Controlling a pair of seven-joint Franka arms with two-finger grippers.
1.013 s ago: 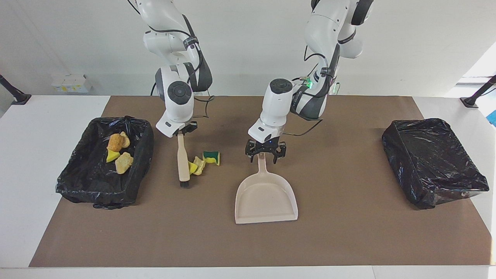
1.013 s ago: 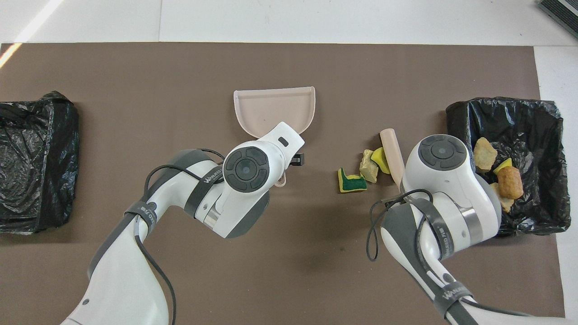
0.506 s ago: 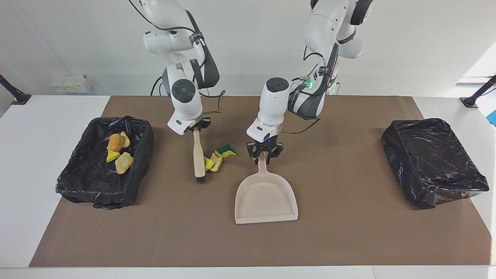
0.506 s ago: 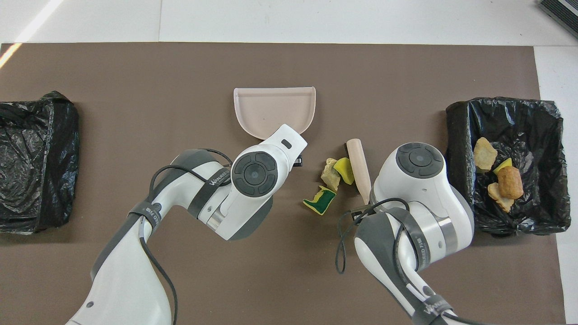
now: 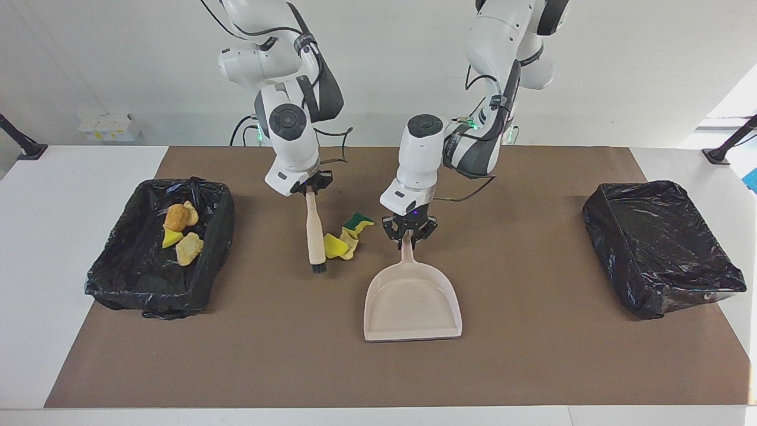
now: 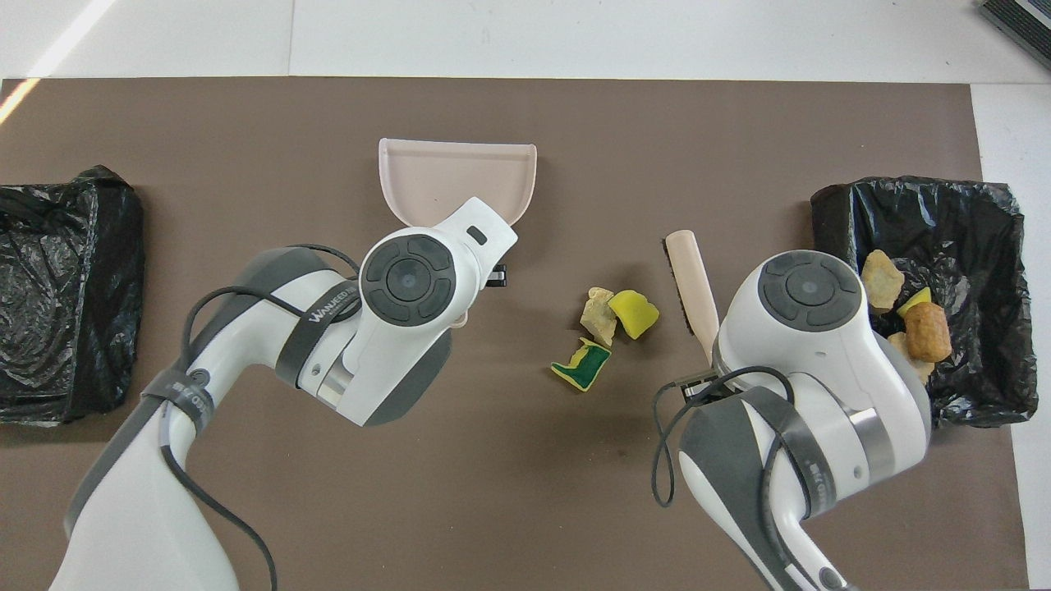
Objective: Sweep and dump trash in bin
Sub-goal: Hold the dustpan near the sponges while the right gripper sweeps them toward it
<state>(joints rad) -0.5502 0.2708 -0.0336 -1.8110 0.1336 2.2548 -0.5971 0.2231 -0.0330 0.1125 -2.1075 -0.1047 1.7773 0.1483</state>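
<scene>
My right gripper (image 5: 309,190) is shut on the top of the beige brush (image 5: 315,236), which points bristles-down beside the loose trash (image 5: 340,244): a yellow piece, a beige scrap and a green-yellow sponge (image 5: 358,223). In the overhead view the brush (image 6: 690,275) stands a little apart from these scraps (image 6: 616,312). My left gripper (image 5: 408,232) is shut on the handle of the beige dustpan (image 5: 412,302), whose mouth faces away from the robots; the dustpan also shows in the overhead view (image 6: 456,176). More trash (image 5: 177,234) lies in the black-lined bin (image 5: 216,236) toward the right arm's end.
A second black-lined bin (image 5: 656,245) sits toward the left arm's end of the brown mat; it also shows in the overhead view (image 6: 66,287). The bin holding trash appears in the overhead view (image 6: 985,213) close to my right arm's wrist.
The right gripper swept the brush and scraps toward the dustpan; the brush then drew back slightly. The left gripper closed on the dustpan handle and shifted the pan toward the left arm's end.
</scene>
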